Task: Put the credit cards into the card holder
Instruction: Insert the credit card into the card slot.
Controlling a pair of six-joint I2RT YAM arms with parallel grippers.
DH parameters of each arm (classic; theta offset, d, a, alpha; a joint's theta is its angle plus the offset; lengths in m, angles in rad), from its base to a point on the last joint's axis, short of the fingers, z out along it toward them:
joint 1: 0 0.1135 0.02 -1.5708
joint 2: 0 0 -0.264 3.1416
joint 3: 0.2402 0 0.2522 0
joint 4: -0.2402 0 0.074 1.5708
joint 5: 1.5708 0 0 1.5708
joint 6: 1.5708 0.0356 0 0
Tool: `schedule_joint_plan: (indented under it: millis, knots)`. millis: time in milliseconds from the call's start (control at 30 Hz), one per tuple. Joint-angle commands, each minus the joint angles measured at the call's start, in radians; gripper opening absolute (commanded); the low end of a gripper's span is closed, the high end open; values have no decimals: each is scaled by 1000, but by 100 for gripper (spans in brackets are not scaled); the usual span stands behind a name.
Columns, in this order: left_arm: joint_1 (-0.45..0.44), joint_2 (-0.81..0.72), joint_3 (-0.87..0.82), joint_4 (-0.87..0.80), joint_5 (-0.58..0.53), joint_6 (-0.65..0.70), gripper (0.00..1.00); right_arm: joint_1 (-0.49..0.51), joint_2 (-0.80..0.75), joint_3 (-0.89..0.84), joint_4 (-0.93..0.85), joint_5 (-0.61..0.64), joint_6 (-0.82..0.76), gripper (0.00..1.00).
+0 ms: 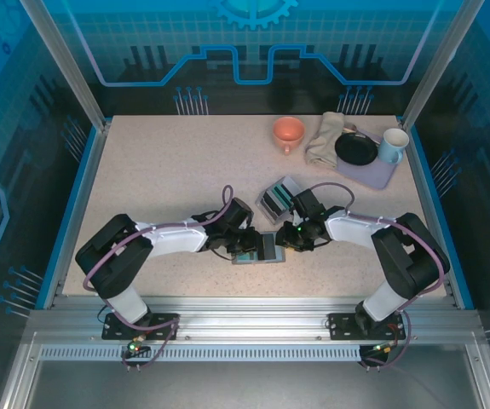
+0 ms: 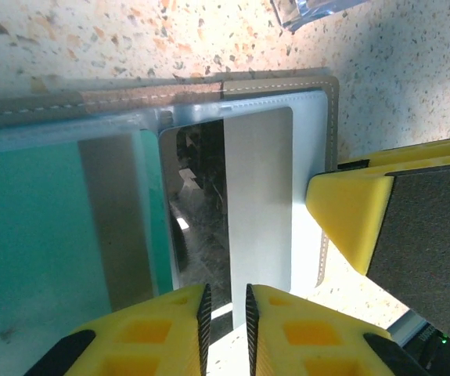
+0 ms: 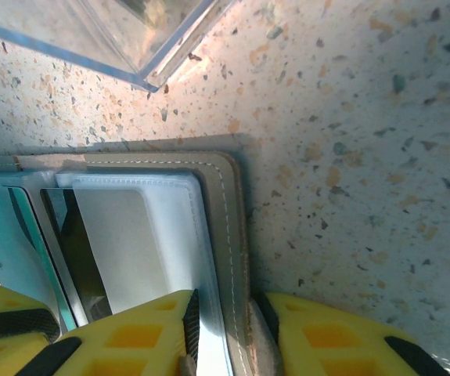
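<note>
The card holder (image 1: 257, 250) lies open on the table between both grippers, with a tan stitched cover (image 2: 287, 81) and clear sleeves. A credit card with a dark stripe and a whitish part (image 2: 256, 196) lies flat in the right sleeve. A teal-green card (image 2: 29, 251) sits in the sleeve beside it. My left gripper (image 2: 225, 301) hovers at that card's near end, its jaws slightly apart with nothing pinched between the pads. My right gripper (image 3: 225, 305) is shut on the holder's right edge (image 3: 228, 204), cover and sleeve between its fingers. One of its yellow fingers (image 2: 365, 227) shows in the left wrist view.
A clear plastic box (image 1: 279, 196) with more cards stands just behind the holder. At the back right are an orange cup (image 1: 288, 131), a folded cloth (image 1: 323, 138), a black dish (image 1: 355, 149) and a pale mug (image 1: 392, 145) on a lilac tray (image 1: 377, 176).
</note>
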Motion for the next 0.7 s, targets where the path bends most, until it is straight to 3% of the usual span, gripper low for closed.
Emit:
schedule_joint_plan:
  millis: [0,400,667]
  knots:
    - [-7,21,29,-31,-3,17,22,24,34,-15,16,-42,-8,29]
    - [-40,136,128,-97,-17,14,21,34,37,-20,24,-45,-2,28]
    - [-46,105,128,-116,-48,20,21,36,34,-17,21,-46,-2,28]
